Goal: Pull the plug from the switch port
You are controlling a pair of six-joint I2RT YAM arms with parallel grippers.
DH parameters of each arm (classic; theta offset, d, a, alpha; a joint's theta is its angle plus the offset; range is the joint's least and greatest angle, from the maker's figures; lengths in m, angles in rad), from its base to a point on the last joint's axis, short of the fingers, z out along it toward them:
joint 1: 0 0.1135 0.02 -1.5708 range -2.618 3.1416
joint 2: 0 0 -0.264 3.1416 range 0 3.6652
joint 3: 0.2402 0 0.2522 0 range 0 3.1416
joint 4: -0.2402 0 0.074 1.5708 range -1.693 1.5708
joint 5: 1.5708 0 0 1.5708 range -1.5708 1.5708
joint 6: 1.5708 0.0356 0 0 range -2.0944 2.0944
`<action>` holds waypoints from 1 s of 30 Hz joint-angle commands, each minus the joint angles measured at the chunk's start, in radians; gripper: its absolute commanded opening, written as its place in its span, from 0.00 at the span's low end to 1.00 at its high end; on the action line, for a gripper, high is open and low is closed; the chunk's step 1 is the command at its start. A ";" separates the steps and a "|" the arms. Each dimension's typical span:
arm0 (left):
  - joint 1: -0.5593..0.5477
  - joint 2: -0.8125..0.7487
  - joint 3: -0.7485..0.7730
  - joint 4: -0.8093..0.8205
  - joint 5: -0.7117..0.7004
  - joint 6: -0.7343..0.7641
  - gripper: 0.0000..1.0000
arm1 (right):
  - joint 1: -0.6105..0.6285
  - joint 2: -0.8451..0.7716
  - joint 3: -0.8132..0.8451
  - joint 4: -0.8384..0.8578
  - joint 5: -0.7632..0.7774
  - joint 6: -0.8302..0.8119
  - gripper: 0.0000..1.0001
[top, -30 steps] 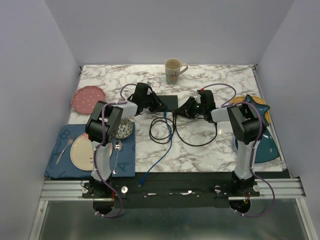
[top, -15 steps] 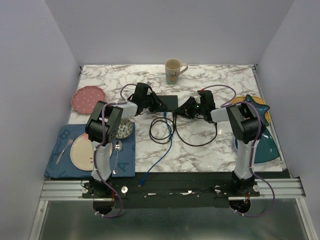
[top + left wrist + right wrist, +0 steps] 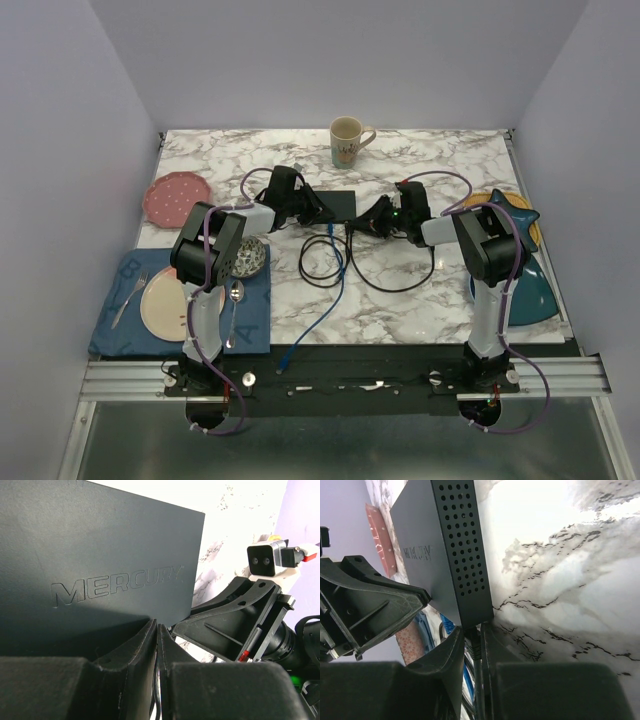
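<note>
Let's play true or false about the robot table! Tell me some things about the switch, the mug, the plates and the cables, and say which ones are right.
1. The switch has MERCURY written on it. True.
2. The mug is tipped over. False: it stands upright at the far edge.
3. The right claw pinches the plug at the switch's corner. True.
4. The pink plate is on the right side. False: it is on the left side.
5. A blue cable lies on the table. True.
</note>
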State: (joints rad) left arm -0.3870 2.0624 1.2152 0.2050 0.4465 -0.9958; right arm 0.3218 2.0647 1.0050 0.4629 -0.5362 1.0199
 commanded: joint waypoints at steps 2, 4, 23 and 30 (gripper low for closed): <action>0.002 0.018 -0.042 -0.118 -0.014 0.020 0.20 | 0.010 0.018 -0.016 0.007 0.027 -0.003 0.14; 0.002 0.018 -0.043 -0.116 -0.014 0.019 0.20 | 0.010 0.017 -0.016 0.010 0.024 -0.012 0.04; -0.066 0.011 -0.066 -0.075 -0.006 -0.040 0.21 | 0.011 -0.031 0.020 -0.155 0.065 -0.168 0.01; -0.064 0.038 -0.029 -0.084 -0.025 -0.072 0.21 | 0.031 -0.049 0.020 -0.213 0.044 -0.234 0.01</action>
State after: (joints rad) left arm -0.4595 2.0663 1.1675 0.1692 0.4587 -1.0424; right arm 0.3340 2.0399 1.0275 0.3817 -0.5106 0.8604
